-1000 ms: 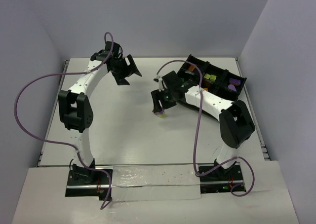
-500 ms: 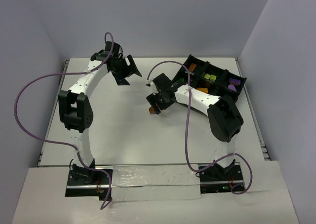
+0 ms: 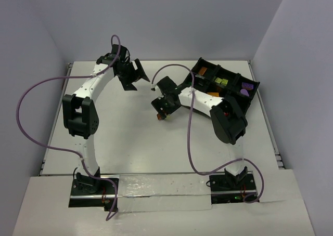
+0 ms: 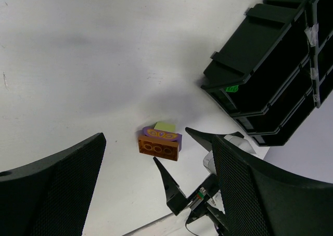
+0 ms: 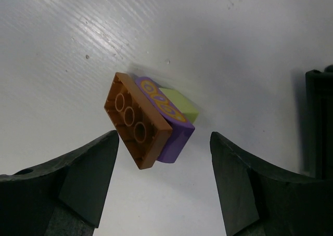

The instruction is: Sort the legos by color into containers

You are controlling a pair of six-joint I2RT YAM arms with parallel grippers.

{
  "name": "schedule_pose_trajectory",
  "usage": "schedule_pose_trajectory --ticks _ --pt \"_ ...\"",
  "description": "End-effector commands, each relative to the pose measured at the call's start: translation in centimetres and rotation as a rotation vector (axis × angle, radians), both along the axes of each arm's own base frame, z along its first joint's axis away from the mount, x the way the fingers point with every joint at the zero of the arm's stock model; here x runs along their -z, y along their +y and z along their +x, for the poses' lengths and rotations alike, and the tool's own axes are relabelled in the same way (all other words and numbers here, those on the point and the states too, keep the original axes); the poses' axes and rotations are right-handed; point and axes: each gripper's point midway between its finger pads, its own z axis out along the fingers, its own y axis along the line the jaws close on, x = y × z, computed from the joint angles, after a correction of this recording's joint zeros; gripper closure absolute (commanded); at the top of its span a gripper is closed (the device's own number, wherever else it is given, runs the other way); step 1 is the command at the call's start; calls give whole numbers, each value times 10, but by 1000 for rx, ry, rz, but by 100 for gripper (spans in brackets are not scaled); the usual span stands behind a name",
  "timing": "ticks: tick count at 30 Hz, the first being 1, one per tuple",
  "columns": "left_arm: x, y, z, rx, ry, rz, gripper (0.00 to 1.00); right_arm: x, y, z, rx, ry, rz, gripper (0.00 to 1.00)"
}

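1. On white tabletop (image 3: 119,137), near black divided plastic tray (image 3: 225,69): stacked orange, purple and yellow-green studded plastic bricks (image 5: 148,122), lying untouched.
2. Straddled by right gripper (image 5: 164,137), jaws wide, empty.
3. Farther left, hovering: left gripper (image 3: 134,77), jaws spread, empty.

We judge this a robotics laboratory test cell. A white desk (image 3: 130,142) occupies the centre of the frame, enclosed by plain pale walls (image 3: 171,17) at left, top and right. Two robot arms (image 3: 79,116) are bolted to base plates (image 3: 93,186) along the lower edge, with purple cables (image 3: 17,111) looping loose.
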Motion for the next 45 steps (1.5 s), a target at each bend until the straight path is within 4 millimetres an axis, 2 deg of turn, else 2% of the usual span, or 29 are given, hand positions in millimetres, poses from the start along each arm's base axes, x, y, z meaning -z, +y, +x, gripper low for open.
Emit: schedule_pose_trajectory --ticks 1,9,13,16,18,19,21,25,29,37,45 --pt "-12 -3 3 21 -34 -19 10 -17 22 19 -15 -40 53 22" --pt "-12 1 1 20 -34 -14 10 -22 53 21 -34 -2 176 22" --pt "-12 3 -1 21 -34 -14 10 -17 57 15 -45 21 196 22" --pt "-10 4 -1 20 -30 -11 10 -15 55 6 -19 51 205 23" --pt "-10 5 -1 17 -29 -7 10 -23 54 0 -14 47 230 23" --pt "-10 6 -2 15 -28 -5 10 -20 52 -6 -9 63 234 23" --pt "-8 8 -2 9 -23 4 9 -24 50 -13 -1 74 251 23" --pt "-6 13 -2 -6 -19 21 9 -14 42 -37 -5 100 230 23" --pt "-3 14 -3 -9 -10 23 9 -11 34 -44 5 79 197 24" --pt "-3 11 -4 0 -8 7 9 -12 27 -24 107 -7 153 29" --pt "-4 11 -4 2 -14 7 9 -21 35 -7 167 -35 160 23"
